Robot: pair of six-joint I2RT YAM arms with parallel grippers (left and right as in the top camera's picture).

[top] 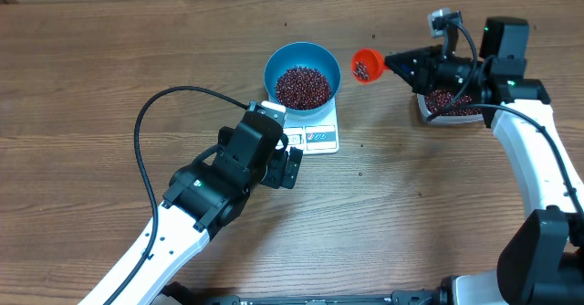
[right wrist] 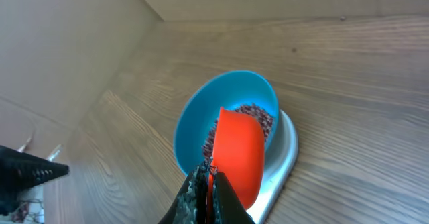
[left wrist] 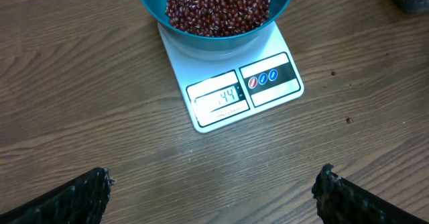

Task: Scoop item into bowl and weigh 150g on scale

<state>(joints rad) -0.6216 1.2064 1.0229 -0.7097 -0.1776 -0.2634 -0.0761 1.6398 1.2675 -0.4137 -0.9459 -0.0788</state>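
Overshoot is my main worry. The scale (left wrist: 234, 93) display looks like it reads about 144, though the digits are blurry, so I judge the beans (left wrist: 216, 6) heaped in the blue bowl (top: 302, 54) sit just short of target. The orange scoop (top: 366, 66) carries what looks like a fair load more. Tip it all at once and the weight goes past 150g, with no easy way to take beans back out.

Second risk is spill. In the overhead view the scoop hangs in the air just right of the bowl's rim, not over it. Tilt early and beans land on the worktop (top: 109, 68) or the scale plate and skew the reading.

Third, the scoop could knock the rim and shove the bowl off the scale.

Right fingers (right wrist: 201, 198) are clenched on the scoop's handle. Left fingers (left wrist: 84, 196) are released, spread wide, grasping nothing, high above the worktop near the display edge of the scale. A bump there would upset the reading too.

Most beans are in the bowl, which sits on the scale. More are in the clear tub (top: 452, 104) under the right arm.

Counts: one bowl, one scale, one scoop, one tub, two arms. Beans are too many to count, with at least two strays (left wrist: 348, 121) loose on the worktop.
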